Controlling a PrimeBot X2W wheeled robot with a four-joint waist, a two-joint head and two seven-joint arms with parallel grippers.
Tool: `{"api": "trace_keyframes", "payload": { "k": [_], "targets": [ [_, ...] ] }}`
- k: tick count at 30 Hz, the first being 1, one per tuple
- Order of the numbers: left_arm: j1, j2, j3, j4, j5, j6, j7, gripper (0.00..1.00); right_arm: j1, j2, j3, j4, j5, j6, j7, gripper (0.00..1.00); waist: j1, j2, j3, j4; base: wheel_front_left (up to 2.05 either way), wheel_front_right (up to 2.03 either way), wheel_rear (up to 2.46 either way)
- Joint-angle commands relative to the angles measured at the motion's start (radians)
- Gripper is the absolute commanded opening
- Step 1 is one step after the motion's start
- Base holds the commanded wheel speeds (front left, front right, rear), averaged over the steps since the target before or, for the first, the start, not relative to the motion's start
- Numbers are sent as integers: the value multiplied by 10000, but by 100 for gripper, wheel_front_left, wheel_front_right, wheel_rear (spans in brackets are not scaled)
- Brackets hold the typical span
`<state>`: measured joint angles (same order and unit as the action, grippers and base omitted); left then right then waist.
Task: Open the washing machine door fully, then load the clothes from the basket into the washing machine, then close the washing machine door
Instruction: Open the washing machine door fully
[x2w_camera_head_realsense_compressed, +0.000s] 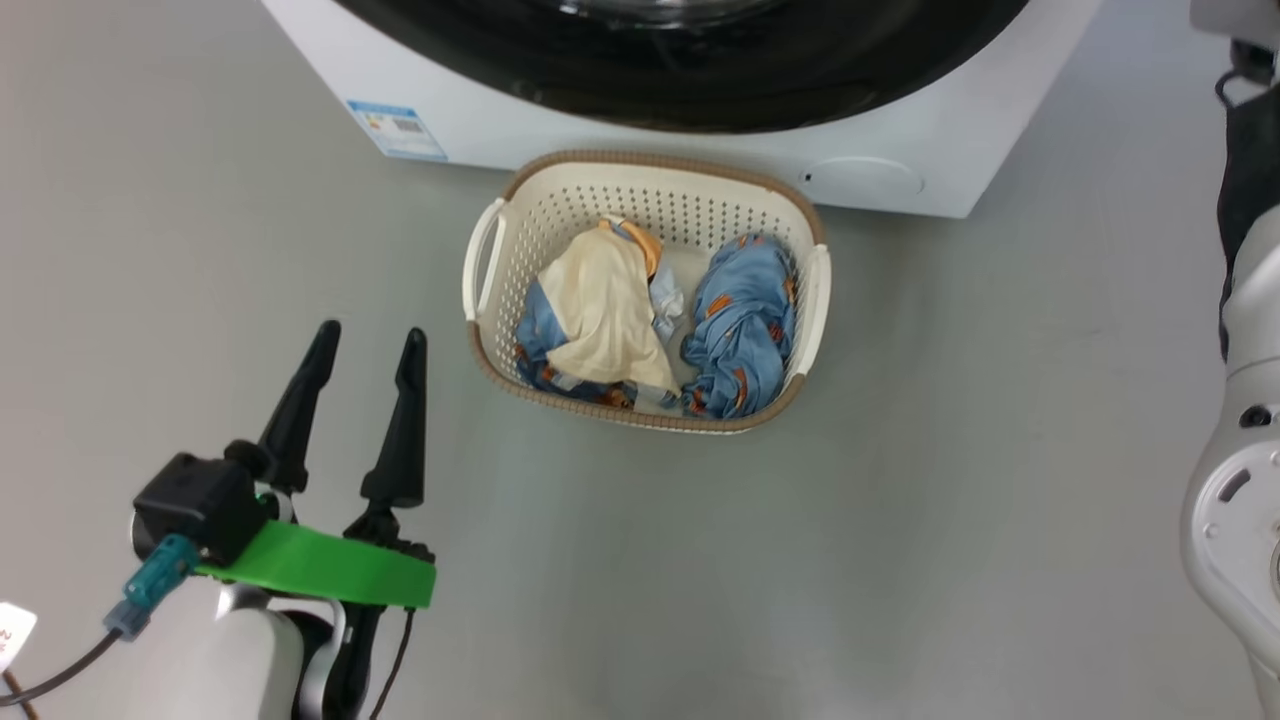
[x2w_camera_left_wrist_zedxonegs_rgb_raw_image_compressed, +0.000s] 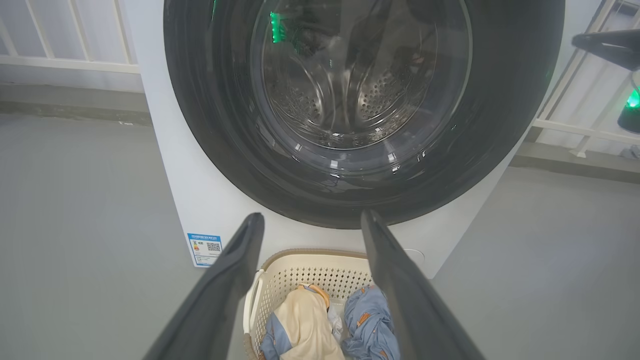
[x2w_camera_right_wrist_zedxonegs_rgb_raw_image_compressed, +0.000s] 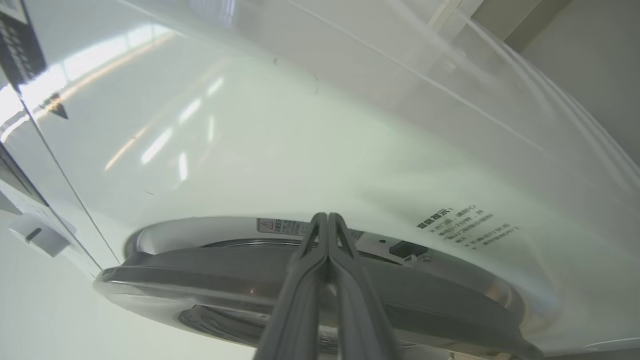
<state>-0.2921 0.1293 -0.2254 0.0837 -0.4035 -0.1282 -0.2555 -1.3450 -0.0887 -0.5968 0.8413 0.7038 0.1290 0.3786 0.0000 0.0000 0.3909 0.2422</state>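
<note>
The washing machine (x2w_camera_head_realsense_compressed: 600, 140) fills the top of the head view, its round black door (x2w_camera_head_realsense_compressed: 700, 85) facing me. In front of it on the floor stands the basket (x2w_camera_head_realsense_compressed: 650, 162), holding the clothes: a cream garment (x2w_camera_head_realsense_compressed: 600, 310) and a light blue printed one (x2w_camera_head_realsense_compressed: 745, 330). My left gripper (x2w_camera_head_realsense_compressed: 369, 337) hangs open and empty to the basket's left. It points at the door (x2w_camera_left_wrist_zedxonegs_rgb_raw_image_compressed: 215, 125) in the left wrist view, above the basket (x2w_camera_left_wrist_zedxonegs_rgb_raw_image_compressed: 310, 272). My right gripper (x2w_camera_right_wrist_zedxonegs_rgb_raw_image_compressed: 325, 217) is shut, its tips at the gap between the door's rim (x2w_camera_right_wrist_zedxonegs_rgb_raw_image_compressed: 200, 280) and the white front (x2w_camera_right_wrist_zedxonegs_rgb_raw_image_compressed: 250, 150).
Grey floor surrounds the machine and basket. A white railing (x2w_camera_left_wrist_zedxonegs_rgb_raw_image_compressed: 65, 62) runs behind the machine on both sides. My pale right arm (x2w_camera_head_realsense_compressed: 1240, 450) rises along the right edge of the head view. A blue label (x2w_camera_head_realsense_compressed: 397, 128) and a round cap (x2w_camera_head_realsense_compressed: 865, 180) sit low on the front.
</note>
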Motion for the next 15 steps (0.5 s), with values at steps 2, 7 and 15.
{"api": "trace_keyframes", "payload": {
  "k": [2,7,15],
  "targets": [
    [-351,150,264,-322,-104,-25,-63,100,-648,253,82,-143,-352,17,189,0,0,0,458,305,0,0,0],
    [-554,48,173,-330,-176,-25,-63,100,-1069,327,82,30,-828,17,504,0,0,0,740,408,0,0,0],
    [-821,-68,98,-321,-274,-25,-63,100,-1483,376,-19,165,-1205,17,818,0,0,0,1050,491,0,0,0]
  ]
}}
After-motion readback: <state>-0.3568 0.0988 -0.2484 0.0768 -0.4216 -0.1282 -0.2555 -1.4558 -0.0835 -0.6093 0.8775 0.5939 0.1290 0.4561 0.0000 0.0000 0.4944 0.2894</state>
